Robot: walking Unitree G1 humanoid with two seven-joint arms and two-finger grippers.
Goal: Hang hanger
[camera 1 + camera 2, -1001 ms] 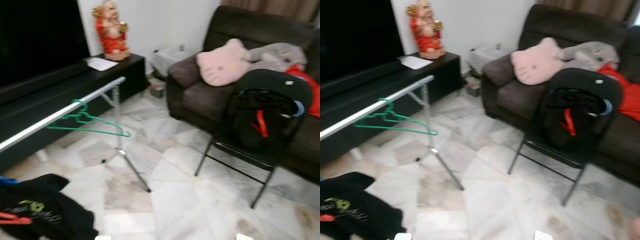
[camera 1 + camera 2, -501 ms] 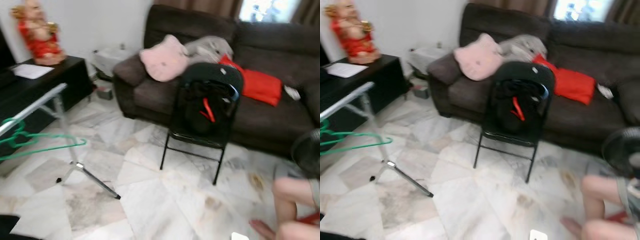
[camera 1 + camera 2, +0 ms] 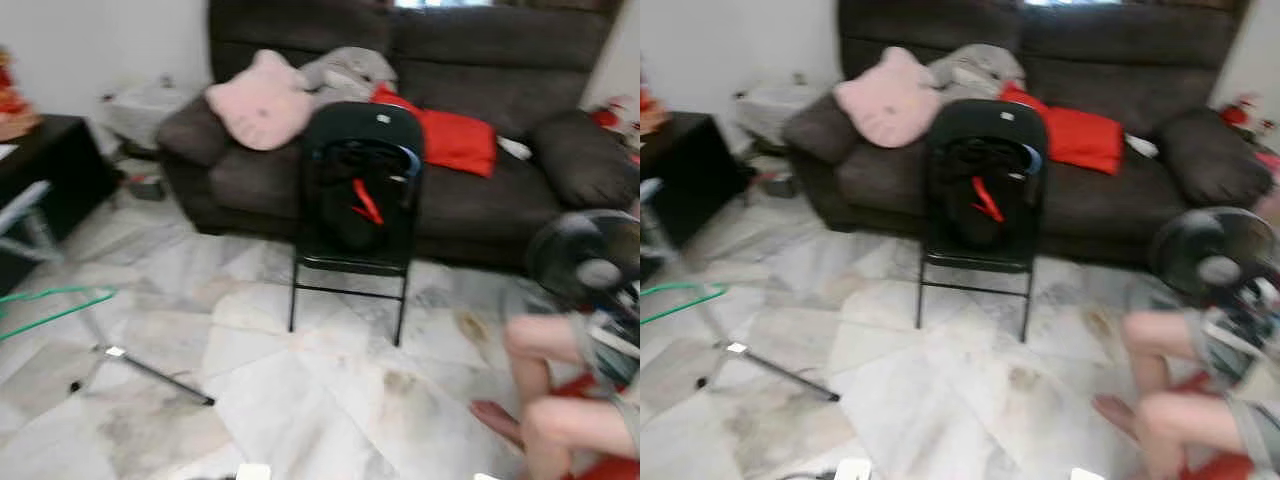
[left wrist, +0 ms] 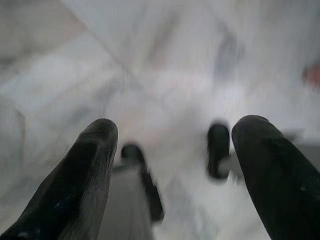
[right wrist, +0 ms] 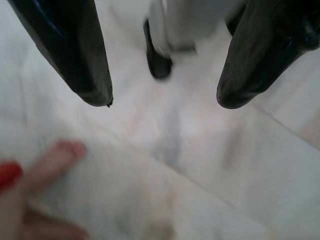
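Left end effector (image 4: 170, 135) open, seemingly marble floor (image 3: 330, 400), sofa (image 3: 480, 210)

Folding chair (image 3: 357, 215): centre of floor (image 3: 300, 390), bag (image 3: 350, 200) on its seat. Sofa (image 3: 480, 190): directly behind chair, at 12 o'clock. Cushion (image 3: 258, 100): on sofa, at 11 o'clock. Cloth (image 3: 440, 140): on sofa, at 1 o'clock. Fan (image 3: 585, 265): at 3 o'clock. Person's legs (image 3: 545, 400): on floor, at 4 o'clock, before fan. Hanger (image 3: 55, 305): at 9 o'clock. Rack leg (image 3: 150, 368): on floor, at 8 o'clock, below hanger.
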